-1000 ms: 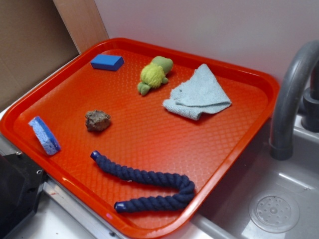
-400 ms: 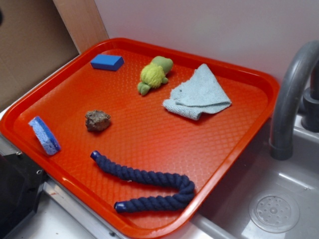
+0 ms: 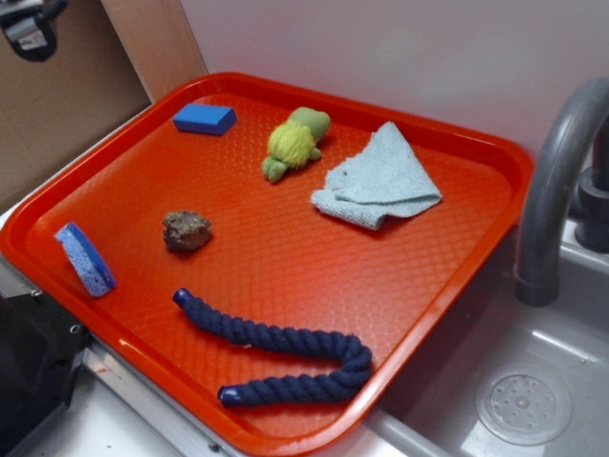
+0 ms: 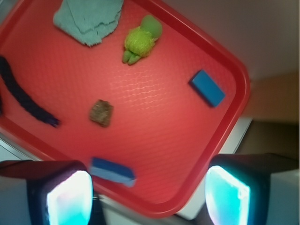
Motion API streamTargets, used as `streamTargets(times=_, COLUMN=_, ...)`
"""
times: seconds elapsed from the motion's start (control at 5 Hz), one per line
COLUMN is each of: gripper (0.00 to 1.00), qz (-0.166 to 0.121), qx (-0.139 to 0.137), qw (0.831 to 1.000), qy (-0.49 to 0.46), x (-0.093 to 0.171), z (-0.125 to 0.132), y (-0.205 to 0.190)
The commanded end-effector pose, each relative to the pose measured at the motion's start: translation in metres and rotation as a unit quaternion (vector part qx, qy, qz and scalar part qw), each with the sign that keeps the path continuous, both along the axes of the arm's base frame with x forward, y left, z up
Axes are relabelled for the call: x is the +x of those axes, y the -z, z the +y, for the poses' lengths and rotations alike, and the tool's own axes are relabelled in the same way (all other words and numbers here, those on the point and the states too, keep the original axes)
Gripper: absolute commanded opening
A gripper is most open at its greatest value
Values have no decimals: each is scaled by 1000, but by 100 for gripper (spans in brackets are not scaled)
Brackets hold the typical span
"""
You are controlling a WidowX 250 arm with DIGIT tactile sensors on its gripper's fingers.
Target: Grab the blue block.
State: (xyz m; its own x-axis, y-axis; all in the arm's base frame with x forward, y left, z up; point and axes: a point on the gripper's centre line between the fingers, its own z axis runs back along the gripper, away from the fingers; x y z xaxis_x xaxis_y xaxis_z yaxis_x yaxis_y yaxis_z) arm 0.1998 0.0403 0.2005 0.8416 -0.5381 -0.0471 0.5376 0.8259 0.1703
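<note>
The blue block [image 3: 205, 118] lies flat at the far left corner of the red tray [image 3: 457, 143]. In the wrist view the blue block [image 4: 207, 88] lies near the tray's right corner. My gripper [image 4: 147, 194] is open and empty, high above the tray's near left edge; its jaws stand wide apart at the bottom of the wrist view. In the exterior view only a dark piece of the arm [image 3: 29, 27] shows at the top left, up and left of the block.
On the tray lie a light blue sponge [image 3: 85, 258], a brown rock [image 3: 186, 230], a navy rope [image 3: 276, 350], a green and yellow plush toy [image 3: 295, 141] and a pale blue cloth [image 3: 377, 179]. A grey faucet [image 3: 557, 181] and sink [image 3: 523, 405] stand to the right.
The arm has come into the exterior view at the top left corner. Nothing on the tray has moved.
</note>
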Motion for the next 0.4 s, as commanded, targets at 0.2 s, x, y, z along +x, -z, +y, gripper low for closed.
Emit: streamTargets(times=0.2, gripper=100, qz=-37, qx=121, qw=980, qy=154, x=66, z=20, y=62)
